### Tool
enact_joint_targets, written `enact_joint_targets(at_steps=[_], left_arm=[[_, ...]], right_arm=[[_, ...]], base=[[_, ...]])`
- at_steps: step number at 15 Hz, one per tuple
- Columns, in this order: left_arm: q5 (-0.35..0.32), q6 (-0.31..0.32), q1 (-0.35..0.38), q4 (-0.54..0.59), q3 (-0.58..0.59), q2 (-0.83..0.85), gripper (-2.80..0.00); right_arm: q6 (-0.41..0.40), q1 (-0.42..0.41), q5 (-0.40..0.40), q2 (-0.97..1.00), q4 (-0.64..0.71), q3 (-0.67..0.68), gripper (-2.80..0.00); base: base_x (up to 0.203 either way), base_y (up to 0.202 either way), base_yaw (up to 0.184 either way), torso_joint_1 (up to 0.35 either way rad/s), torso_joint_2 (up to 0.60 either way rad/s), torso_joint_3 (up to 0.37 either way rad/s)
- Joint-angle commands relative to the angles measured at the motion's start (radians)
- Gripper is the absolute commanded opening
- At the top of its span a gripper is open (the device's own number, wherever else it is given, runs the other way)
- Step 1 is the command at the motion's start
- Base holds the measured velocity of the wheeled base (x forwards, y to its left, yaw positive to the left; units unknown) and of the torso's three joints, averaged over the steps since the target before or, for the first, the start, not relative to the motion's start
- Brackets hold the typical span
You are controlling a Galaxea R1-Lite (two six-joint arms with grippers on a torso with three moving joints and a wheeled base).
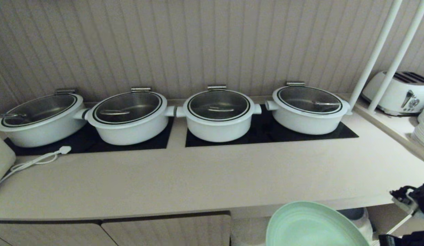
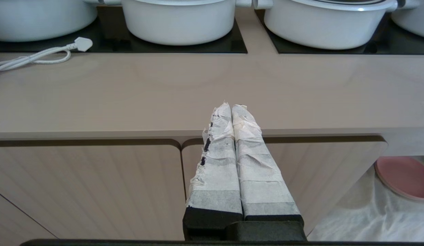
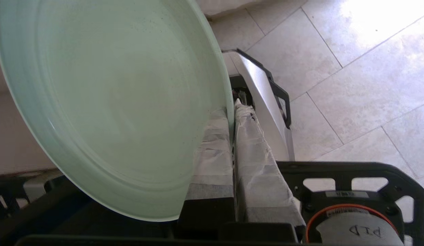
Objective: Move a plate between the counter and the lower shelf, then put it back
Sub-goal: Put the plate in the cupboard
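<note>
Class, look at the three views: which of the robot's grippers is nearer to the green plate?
The right. The right gripper is shut on the rim of the green plate. The left gripper is closed and empty, parked before the counter edge, apart from the plate.

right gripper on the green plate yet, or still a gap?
Touching. The right wrist view shows the right gripper with its taped fingers shut on the rim of the plate.

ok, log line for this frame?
right hand: shut on plate rim | plate: in the air, below counter edge | left hand: shut, idle
</note>
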Motion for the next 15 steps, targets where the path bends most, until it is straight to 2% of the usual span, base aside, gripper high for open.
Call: enact_joint_targets(at_steps=[1, 6, 9, 15], left_arm=[[0.0, -0.001, 0.0, 0.0, 0.0, 0.0, -2.8], [0.0, -0.001, 0.0, 0.0, 0.0, 0.0, -2.8], [0.0, -0.001, 0.0, 0.0, 0.0, 0.0, -2.8], [0.0, -0.001, 0.0, 0.0, 0.0, 0.0, -2.8]], right_arm=[[0.004, -0.02, 0.001, -0.015, -0.022, 0.042, -2.8], [0.054, -0.022, 0.001, -0.089, -0.039, 0.123, -2.8], [0.065, -0.024, 0.07, -0.127, -0.04, 0.144, -2.8], [0.069, -0.024, 0.073, -0.132, -0.041, 0.162, -2.8]], base=[[0.0, 0.0, 0.0, 0.0, 0.0, 0.0], [0.0, 0.0, 0.0, 0.0, 0.0, 0.0], [0.0, 0.0, 0.0, 0.0, 0.0, 0.0], [0.0, 0.0, 0.0, 0.0, 0.0, 0.0]])
